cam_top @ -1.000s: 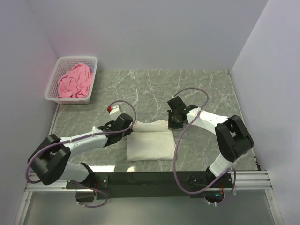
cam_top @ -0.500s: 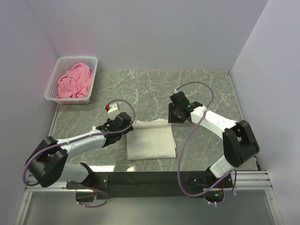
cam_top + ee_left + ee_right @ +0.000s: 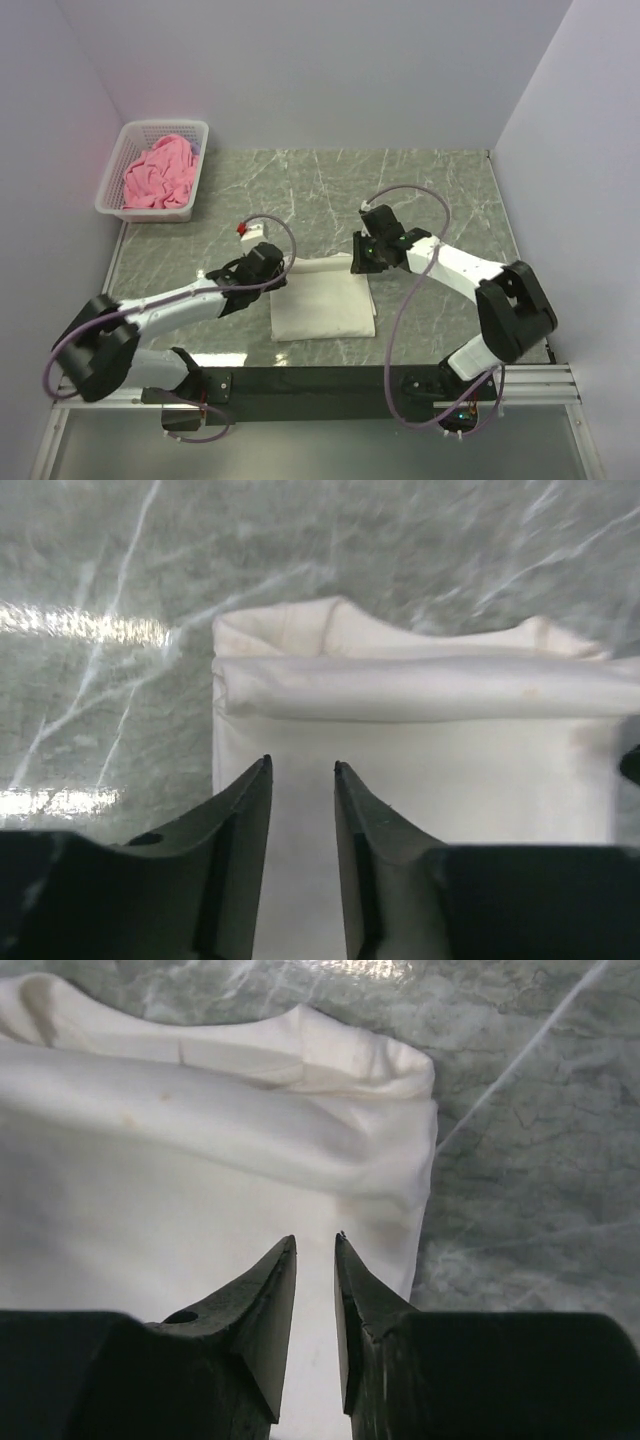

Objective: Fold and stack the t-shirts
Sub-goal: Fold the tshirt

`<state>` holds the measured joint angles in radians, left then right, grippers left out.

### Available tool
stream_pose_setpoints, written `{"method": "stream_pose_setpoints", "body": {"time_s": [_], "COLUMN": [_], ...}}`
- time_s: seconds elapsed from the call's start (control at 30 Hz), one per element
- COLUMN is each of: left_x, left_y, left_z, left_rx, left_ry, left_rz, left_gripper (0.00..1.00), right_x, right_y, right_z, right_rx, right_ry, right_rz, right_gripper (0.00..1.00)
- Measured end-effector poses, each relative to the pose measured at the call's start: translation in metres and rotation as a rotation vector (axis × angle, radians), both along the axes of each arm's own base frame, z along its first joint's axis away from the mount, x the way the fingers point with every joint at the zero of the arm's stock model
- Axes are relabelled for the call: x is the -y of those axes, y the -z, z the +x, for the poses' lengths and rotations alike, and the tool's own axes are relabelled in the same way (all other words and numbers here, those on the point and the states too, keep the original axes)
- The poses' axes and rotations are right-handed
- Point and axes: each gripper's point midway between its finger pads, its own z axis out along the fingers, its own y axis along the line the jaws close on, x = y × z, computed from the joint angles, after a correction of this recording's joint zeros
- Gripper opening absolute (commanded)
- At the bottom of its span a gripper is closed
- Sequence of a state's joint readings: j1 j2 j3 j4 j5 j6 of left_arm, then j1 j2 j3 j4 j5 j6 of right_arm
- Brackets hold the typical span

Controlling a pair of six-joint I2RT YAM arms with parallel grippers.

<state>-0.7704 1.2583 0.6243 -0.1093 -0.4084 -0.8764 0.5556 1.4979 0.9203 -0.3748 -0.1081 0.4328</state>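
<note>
A cream-white t-shirt (image 3: 322,302) lies folded into a rectangle on the marble table, between the two arms. Its far edge forms a rolled fold (image 3: 420,685) with the collar end behind it. My left gripper (image 3: 282,277) hovers over the shirt's left far corner; its jaws (image 3: 302,765) are open a narrow way, with only cloth showing below the gap. My right gripper (image 3: 358,265) is over the right far corner (image 3: 400,1160), jaws (image 3: 316,1239) open and holding nothing. A pink t-shirt (image 3: 158,172) lies crumpled in the basket.
A white lattice basket (image 3: 110,190) sits at the far left corner of the table by the left wall. Bare green marble (image 3: 440,190) stretches beyond and to the right of the folded shirt. Walls close in the left, back and right sides.
Both grippers were shut on the shirt's far edge a second ago. They have opened and let it go, and the edge now rests in a puffed roll. The right gripper shifted slightly left.
</note>
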Motion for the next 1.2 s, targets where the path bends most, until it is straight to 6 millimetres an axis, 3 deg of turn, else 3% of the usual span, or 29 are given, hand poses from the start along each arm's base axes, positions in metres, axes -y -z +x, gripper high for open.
{"method": "stream_pose_setpoints", "body": {"time_s": [0.13, 0.23, 0.43, 0.57, 0.67, 0.83, 0.97, 1.1, 1.2], "left_x": [-0.002, -0.007, -0.006, 0.003, 0.007, 0.010, 0.013, 0.017, 0.017], "left_y": [0.037, 0.047, 0.051, 0.049, 0.045, 0.036, 0.012, -0.004, 0.008], "left_z": [0.010, 0.032, 0.075, 0.096, 0.101, 0.103, 0.106, 0.116, 0.120], "left_rx": [-0.096, -0.123, -0.119, -0.103, -0.098, -0.086, -0.040, 0.013, -0.003], "left_ry": [0.013, -0.007, -0.027, -0.011, 0.005, 0.023, 0.028, 0.028, 0.031], "left_rz": [0.075, 0.072, 0.027, 0.003, -0.014, -0.043, -0.095, -0.144, -0.152], "left_gripper": [0.32, 0.32, 0.34, 0.43, 0.55, 0.63, 0.36, 0.27, 0.23], "right_x": [-0.001, -0.001, 0.000, -0.001, 0.000, -0.003, -0.016, -0.029, -0.035], "right_y": [0.025, 0.034, 0.041, 0.043, 0.040, 0.026, 0.006, -0.010, -0.013], "right_z": [0.010, 0.029, 0.070, 0.088, 0.097, 0.105, 0.105, 0.104, 0.110], "right_rx": [-0.054, -0.072, -0.079, -0.099, -0.109, -0.110, -0.080, -0.052, -0.034], "right_ry": [0.000, 0.015, 0.051, 0.061, 0.075, 0.077, 0.037, -0.008, -0.023], "right_rz": [-0.015, -0.006, 0.056, 0.112, 0.160, 0.274, 0.403, 0.500, 0.543], "right_gripper": [0.28, 0.28, 0.28, 0.28, 0.29, 0.30, 0.31, 0.29, 0.27]}}
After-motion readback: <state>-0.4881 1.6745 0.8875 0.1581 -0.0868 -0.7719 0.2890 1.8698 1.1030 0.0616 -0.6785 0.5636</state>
